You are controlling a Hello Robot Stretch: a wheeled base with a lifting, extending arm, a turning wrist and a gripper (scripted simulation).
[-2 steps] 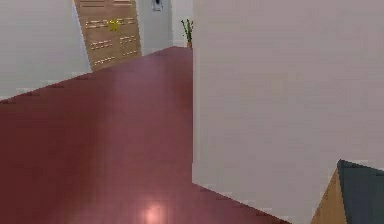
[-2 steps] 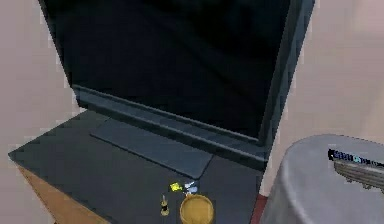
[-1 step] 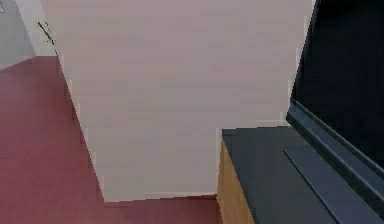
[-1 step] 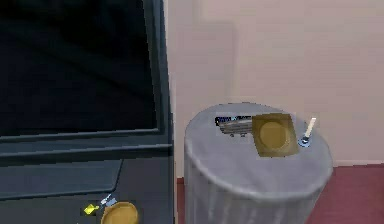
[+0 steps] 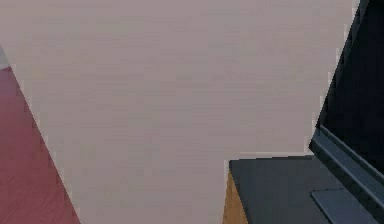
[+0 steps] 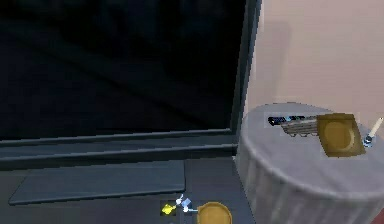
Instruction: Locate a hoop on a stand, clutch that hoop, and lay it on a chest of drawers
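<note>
Dark-topped stand (image 6: 110, 212), nearest, wooden-sided. Beige wall (image 5: 150, 80), with red floor (image 5: 25, 170) at its foot. Black television (image 6: 120, 70) on the stand. Round grey-draped table (image 6: 300, 170) beside, carrying a tan square item (image 6: 339, 135) and a remote (image 6: 290, 121). Tan hoop-like ring (image 6: 213, 213) lies on the stand's near edge, a small yellow-and-white thing (image 6: 175, 207) just beside. Jaws: state cannot be told.
</note>
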